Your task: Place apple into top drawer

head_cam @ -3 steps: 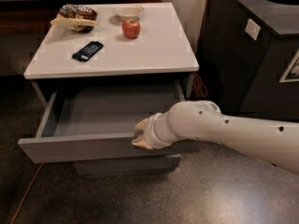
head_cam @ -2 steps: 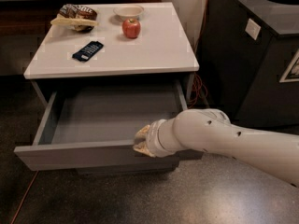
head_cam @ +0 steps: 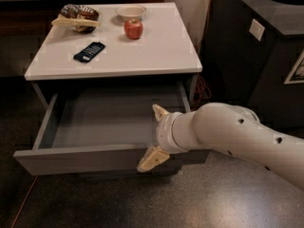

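We look down on a white-topped cabinet (head_cam: 156, 56) whose top drawer (head_cam: 104, 118) stands pulled open, showing a grey interior. On the top, the apple (head_cam: 134, 28) sits just in front of a white bowl (head_cam: 130, 12), with a snack bag (head_cam: 76, 19) and a black remote (head_cam: 89, 52) to the left. The gripper (head_cam: 148, 137), on a white arm (head_cam: 237, 137), is at the drawer front's right end, fingers (head_cam: 152, 159) spread apart. A dark bin (head_cam: 266, 46) stands right.

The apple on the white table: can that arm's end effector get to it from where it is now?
Probably yes. The apple sits in the open on the tabletop, nothing over it, the bowl just behind. The end effector is low, by the open top drawer, so it must rise first.
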